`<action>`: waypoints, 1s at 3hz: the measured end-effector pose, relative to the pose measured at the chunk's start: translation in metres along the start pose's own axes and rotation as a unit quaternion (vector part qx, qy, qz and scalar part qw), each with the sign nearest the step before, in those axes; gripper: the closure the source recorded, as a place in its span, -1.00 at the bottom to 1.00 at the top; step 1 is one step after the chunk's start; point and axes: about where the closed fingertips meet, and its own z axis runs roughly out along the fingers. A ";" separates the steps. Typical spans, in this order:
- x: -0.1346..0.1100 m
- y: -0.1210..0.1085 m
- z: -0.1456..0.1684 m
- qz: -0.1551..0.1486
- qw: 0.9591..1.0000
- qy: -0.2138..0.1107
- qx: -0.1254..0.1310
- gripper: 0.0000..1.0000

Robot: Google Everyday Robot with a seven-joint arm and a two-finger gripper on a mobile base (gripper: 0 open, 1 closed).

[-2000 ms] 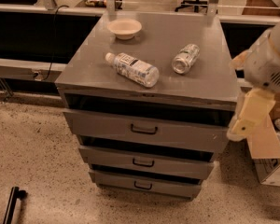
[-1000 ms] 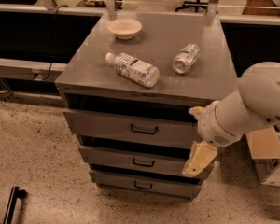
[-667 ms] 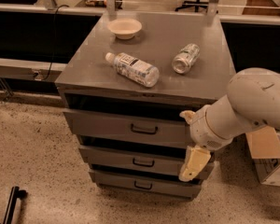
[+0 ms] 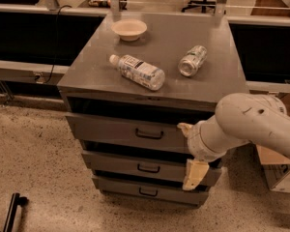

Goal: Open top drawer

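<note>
The grey cabinet (image 4: pixel 169 88) has three stacked drawers. The top drawer (image 4: pixel 111 129) has a wide grey front with a small black bar handle (image 4: pixel 150 134) at its centre, and a dark gap shows above the front. My gripper (image 4: pixel 190 151) is in front of the right end of the drawers, to the right of the handle and not touching it. It is open, with one cream finger (image 4: pixel 185 128) by the top drawer front and the other (image 4: pixel 195 174) hanging lower over the middle drawer (image 4: pixel 135 166).
On the cabinet top lie a plastic bottle (image 4: pixel 137 71), a can (image 4: pixel 192 61) on its side and a small bowl (image 4: pixel 129 29). The bottom drawer (image 4: pixel 145 191) is lowest. A cardboard box (image 4: pixel 275 166) stands right of the cabinet. A black bar (image 4: pixel 12 211) lies on the floor at left.
My arm has swung in from the right side of the cabinet and moved left and down across the drawer fronts. The drawers and the things on top have not moved.
</note>
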 end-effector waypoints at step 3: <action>0.023 -0.064 0.035 -0.009 0.999 0.038 0.006 -0.92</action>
